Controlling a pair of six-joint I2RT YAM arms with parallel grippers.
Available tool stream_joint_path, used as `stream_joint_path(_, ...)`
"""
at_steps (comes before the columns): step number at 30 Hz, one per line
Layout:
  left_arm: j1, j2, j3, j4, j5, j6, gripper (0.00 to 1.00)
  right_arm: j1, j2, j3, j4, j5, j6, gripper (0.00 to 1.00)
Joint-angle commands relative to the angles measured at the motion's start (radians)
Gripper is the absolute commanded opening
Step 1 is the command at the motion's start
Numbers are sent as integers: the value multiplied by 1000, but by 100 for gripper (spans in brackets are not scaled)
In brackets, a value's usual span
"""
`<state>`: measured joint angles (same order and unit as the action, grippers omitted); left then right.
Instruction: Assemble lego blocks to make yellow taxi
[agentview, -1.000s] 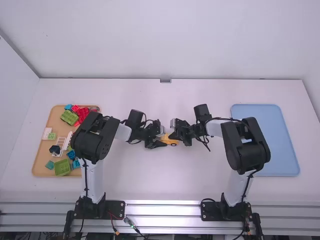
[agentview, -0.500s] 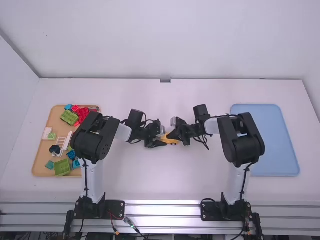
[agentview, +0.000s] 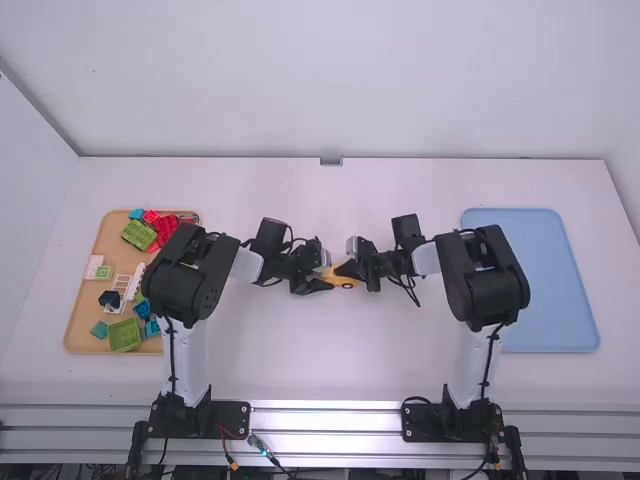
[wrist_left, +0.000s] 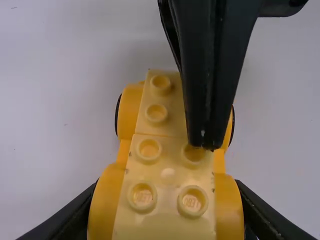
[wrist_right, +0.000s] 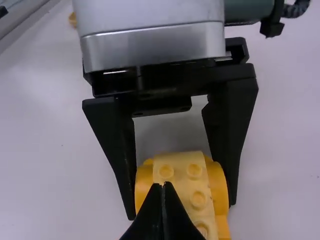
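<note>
White walls (agentview: 330, 80) stand behind the white counter (agentview: 320, 370), and the taxi (agentview: 346, 283) sits near its middle, between the two arms. Its left end lies between the fingers of the left hand (agentview: 327, 281), which is clamped on the taxi across both its sides. The right hand (agentview: 342, 271) has its fingers closed together with no block between them, and its tips come down over the top of the taxi; in the left wrist view they overlap the edge of one stud (wrist_left: 194, 154), though I can't tell whether they touch it. Over on the left, partly under the left arm, a tan tray (agentview: 80, 318) holds red blocks (agentview: 166, 228), green blocks (agentview: 124, 335), blue blocks (agentview: 141, 309) and a white ladder (agentview: 118, 290). To the right, partly behind the right arm, is a blue tray (agentview: 550, 285). Upright, studs up, the taxi has its long axis running roughly left to right across the counter, one end at the left hand and the other toward the right arm; which end is the front I can't tell. Pale blocks (wrist_left: 168, 172) run lengthwise along its top, between darker yellow sides.
</note>
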<state>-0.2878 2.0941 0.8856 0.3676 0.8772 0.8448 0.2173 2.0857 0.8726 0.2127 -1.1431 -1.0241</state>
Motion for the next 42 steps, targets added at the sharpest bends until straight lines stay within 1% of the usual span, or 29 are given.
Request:
stream_joint_path(1, 1, 21, -15, -26, -26, -44, 25, -27, 80, -81, 13, 225, 40, 0)
stream_joint_path(6, -7, 21, -15, -27, -31, -45, 24, -48, 77, -88, 92, 155, 89, 0)
stream_joint_path(10, -7, 21, -15, -27, -30, -44, 24, -44, 63, -45, 86, 137, 90, 0)
stream_joint_path(12, -7, 21, -15, -29, -30, -44, 22, -32, 40, -14, 66, 138, 80, 0)
stream_joint_path(15, -7, 21, -16, -32, -29, -44, 21, -36, 8, 5, 50, 118, 77, 0)
stream_joint_path(19, -7, 21, -16, -35, -31, -44, 21, -50, -43, 19, 46, 71, 58, 0)
stream_joint_path(28, -7, 21, -16, -34, -33, -44, 21, -75, -163, 19, 15, 42, 61, 0)
stream_joint_path(31, -7, 21, -15, -34, -33, -44, 22, -87, -229, 19, -23, 55, 73, 0)
stream_joint_path(32, -7, 21, -15, -36, -33, -45, 24, -96, -273, 18, -46, 93, 113, 0)
stream_joint_path(35, -7, 21, -15, -39, -34, -45, 26, -109, -341, 18, -89, 182, 180, 0)
stream_joint_path(36, -7, 21, -15, -41, -34, -44, 27, -118, -393, 18, -131, 259, 219, 3)
stream_joint_path(38, -7, 21, -15, -41, -34, -45, 29, -126, -438, 19, -179, 326, 244, 13)
stream_joint_path(40, -7, 21, -16, -41, -34, -44, 32, -130, -487, 18, -240, 399, 258, 17)
stream_joint_path(42, -7, 21, -15, -40, -34, -44, 35, -130, -532, 18, -299, 477, 266, 38)
